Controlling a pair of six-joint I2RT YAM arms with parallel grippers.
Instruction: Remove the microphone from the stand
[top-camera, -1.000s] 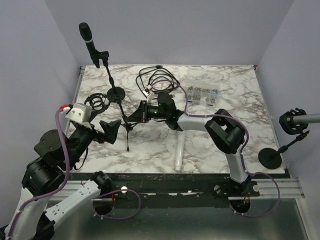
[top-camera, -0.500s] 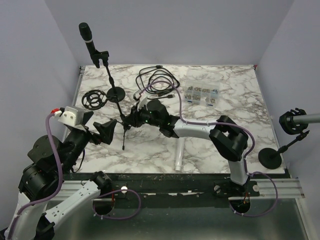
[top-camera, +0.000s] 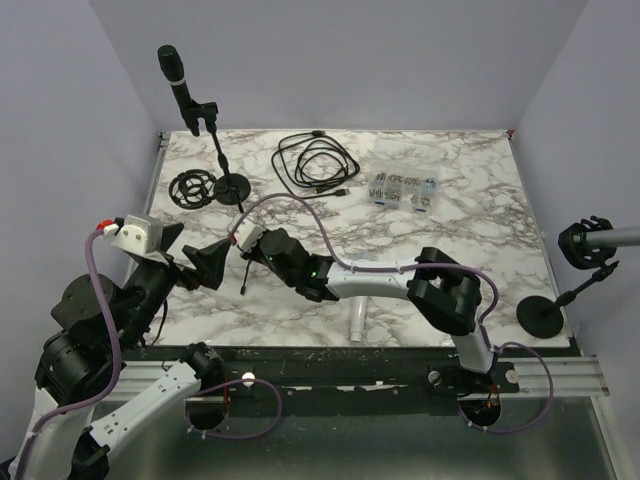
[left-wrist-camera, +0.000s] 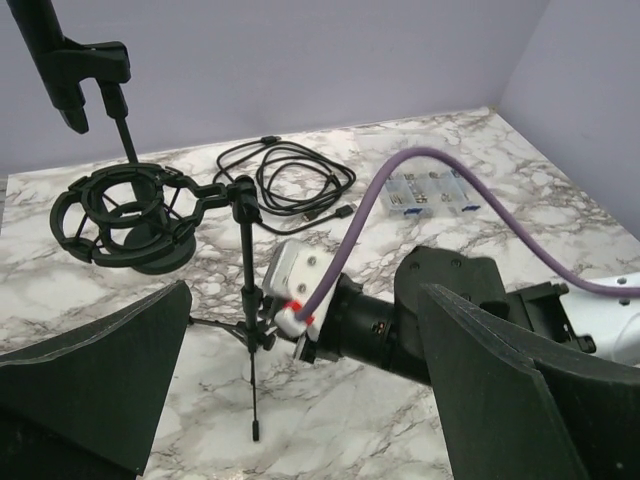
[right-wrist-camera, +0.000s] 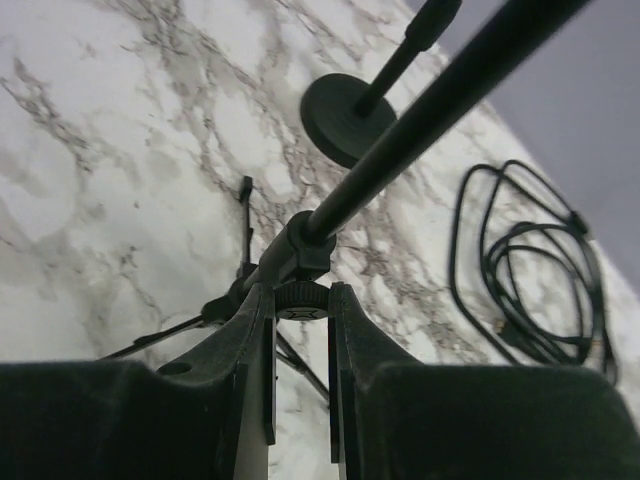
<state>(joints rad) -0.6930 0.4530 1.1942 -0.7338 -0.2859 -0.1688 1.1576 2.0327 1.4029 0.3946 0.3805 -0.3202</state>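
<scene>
The black microphone (top-camera: 172, 68) sits upright in the clip of a tall stand (top-camera: 222, 158) with a round base (top-camera: 233, 187) at the back left; its lower body (left-wrist-camera: 45, 45) shows in the left wrist view. My right gripper (top-camera: 247, 250) reaches across to the left. It is shut on the knurled knob (right-wrist-camera: 302, 300) of a small tripod stand (left-wrist-camera: 250, 330) that carries a black shock mount (top-camera: 190, 188). My left gripper (top-camera: 195, 258) hangs open just left of that tripod, with nothing between its fingers (left-wrist-camera: 520, 390).
A coiled black cable (top-camera: 318, 165) and a clear box of small parts (top-camera: 403, 188) lie at the back. A white tube (top-camera: 357, 312) lies near the front edge. Another round-based stand (top-camera: 540, 315) with a shock mount (top-camera: 585, 243) stands on the table's front right corner.
The right gripper has turned almost on the spot with the tripod stand in its grip. The left gripper has drawn back a little to the left. The microphone has not moved.
</scene>
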